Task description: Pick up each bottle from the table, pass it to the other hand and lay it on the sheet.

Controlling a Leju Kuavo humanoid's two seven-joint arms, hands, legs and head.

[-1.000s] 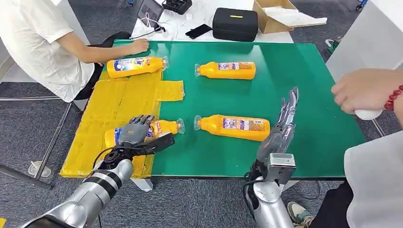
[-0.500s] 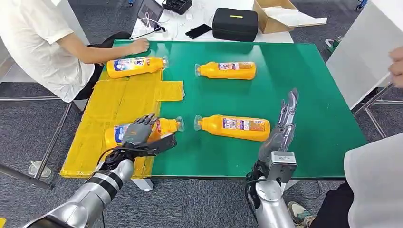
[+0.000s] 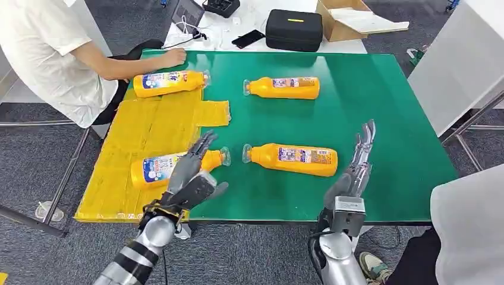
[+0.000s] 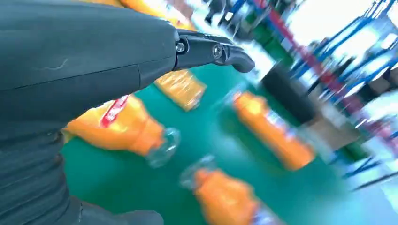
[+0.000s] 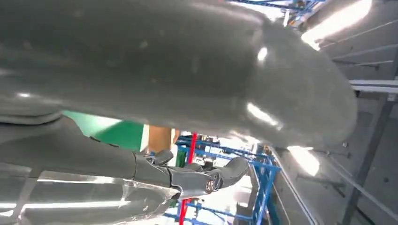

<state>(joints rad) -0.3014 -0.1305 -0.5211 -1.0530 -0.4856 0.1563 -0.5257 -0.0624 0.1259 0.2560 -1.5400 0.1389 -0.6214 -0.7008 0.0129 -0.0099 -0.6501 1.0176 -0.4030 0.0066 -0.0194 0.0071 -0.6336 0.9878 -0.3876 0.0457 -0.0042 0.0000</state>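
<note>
Several orange bottles lie on the green table [image 3: 380,89]. One bottle [image 3: 156,168] rests on the yellow sheet [image 3: 148,127] near the front edge, its clear cap toward the table's middle. My left hand [image 3: 191,175] hovers just past its neck with fingers spread, holding nothing. The left wrist view shows that bottle [image 4: 126,126] beneath the hand [image 4: 80,61]. Another bottle [image 3: 291,158] lies on bare table at front centre. My right hand [image 3: 355,168] stands beside its base, fingers straight up, empty. Two more bottles [image 3: 169,82] [image 3: 284,87] lie at the back, the left one touching the sheet's far edge.
A seated person at the back left rests a hand [image 3: 172,57] on the table's far corner. A black case [image 3: 293,29], a phone [image 3: 248,38] and a cardboard box [image 3: 350,18] sit beyond the table. A person's pale sleeve [image 3: 469,231] is at the right front.
My left hand has lifted off the near bottle on the sheet and drawn right and toward me, fingers still open. The person's hand at the right edge has left the picture.
</note>
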